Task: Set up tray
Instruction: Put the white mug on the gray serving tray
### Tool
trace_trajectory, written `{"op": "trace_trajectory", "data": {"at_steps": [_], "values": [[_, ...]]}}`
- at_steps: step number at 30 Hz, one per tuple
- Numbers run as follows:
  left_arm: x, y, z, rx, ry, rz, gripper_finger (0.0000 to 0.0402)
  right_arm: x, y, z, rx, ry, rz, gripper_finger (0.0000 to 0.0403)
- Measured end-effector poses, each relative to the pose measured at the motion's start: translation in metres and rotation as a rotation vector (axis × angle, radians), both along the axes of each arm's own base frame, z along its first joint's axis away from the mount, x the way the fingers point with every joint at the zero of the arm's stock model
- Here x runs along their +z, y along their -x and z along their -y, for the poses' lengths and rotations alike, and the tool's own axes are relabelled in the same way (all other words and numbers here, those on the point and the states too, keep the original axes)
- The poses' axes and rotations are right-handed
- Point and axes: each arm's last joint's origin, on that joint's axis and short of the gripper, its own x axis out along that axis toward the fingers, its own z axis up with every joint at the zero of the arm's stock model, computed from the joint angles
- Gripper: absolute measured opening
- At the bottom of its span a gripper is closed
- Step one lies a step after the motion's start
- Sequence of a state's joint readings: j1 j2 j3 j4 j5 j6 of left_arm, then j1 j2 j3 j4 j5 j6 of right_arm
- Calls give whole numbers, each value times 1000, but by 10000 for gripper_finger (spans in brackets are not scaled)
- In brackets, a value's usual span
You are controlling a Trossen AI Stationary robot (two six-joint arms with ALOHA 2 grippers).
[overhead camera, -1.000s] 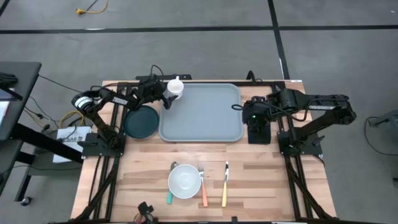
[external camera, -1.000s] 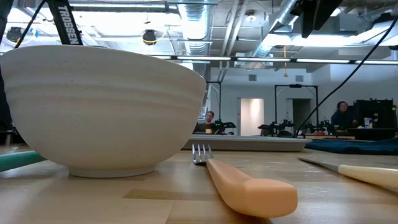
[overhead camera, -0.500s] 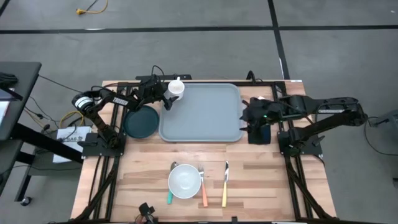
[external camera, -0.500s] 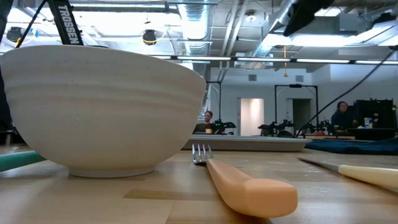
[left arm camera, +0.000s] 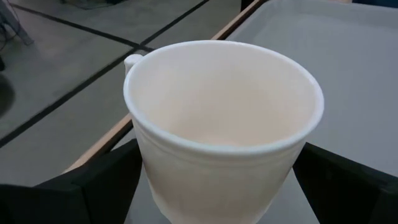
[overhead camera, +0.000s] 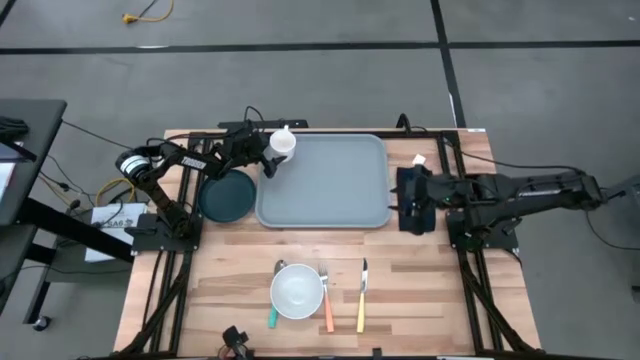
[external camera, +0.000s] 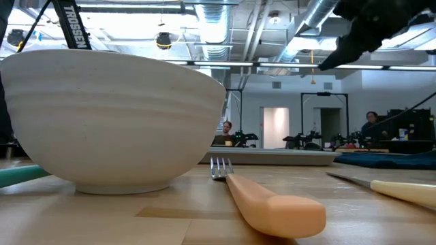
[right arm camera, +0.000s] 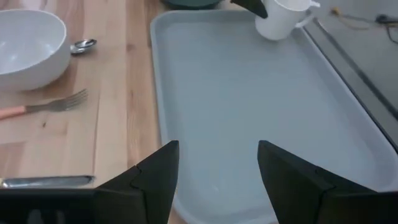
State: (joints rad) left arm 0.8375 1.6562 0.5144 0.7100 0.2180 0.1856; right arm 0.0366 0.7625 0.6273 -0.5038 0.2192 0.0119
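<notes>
The pale grey-blue tray (overhead camera: 322,182) lies flat on the far middle of the table and also fills the right wrist view (right arm camera: 249,93). A white cup (overhead camera: 283,143) is over the tray's far left corner, and my left gripper (overhead camera: 268,156) is shut on it. Whether the cup's base stands on the tray is hidden. My right gripper (overhead camera: 401,190) hangs open at the tray's right rim, slanting down and pointing toward the table's left, above a black napkin (overhead camera: 417,218). In its wrist view (right arm camera: 214,152) its fingers touch nothing. My left gripper pinches the white cup (left arm camera: 221,124) by its lower wall (left arm camera: 155,180), one finger (left arm camera: 99,183) on each side, coming about level from the table's left. The cup's mouth faces up and its handle (left arm camera: 132,61) is on the far side from the fingers. The cup (right arm camera: 280,17) looks slightly tilted.
A dark teal plate (overhead camera: 226,196) lies left of the tray. Near the front edge are a white bowl (overhead camera: 297,290), an orange-handled fork (overhead camera: 326,298), a yellow-handled knife (overhead camera: 362,298) and a teal-handled spoon (overhead camera: 272,316). Bare wood lies between the tray and these.
My right arm has stretched out low toward the table's right. Its gripper has tipped from pointing down over the napkin to slanting down, pointing at the tray. It has also sunk lower in the low view. The cup and tray have kept still.
</notes>
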Motion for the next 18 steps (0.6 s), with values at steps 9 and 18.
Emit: {"op": "trace_trajectory", "data": {"at_steps": [9, 18], "values": [[0, 0, 0, -2, 4, -3, 372, -43, 6, 0, 28, 44, 64, 211], [0, 0, 0, -2, 7, -1, 372, -81, 18, 3, -44, 63, 156, 211]]}}
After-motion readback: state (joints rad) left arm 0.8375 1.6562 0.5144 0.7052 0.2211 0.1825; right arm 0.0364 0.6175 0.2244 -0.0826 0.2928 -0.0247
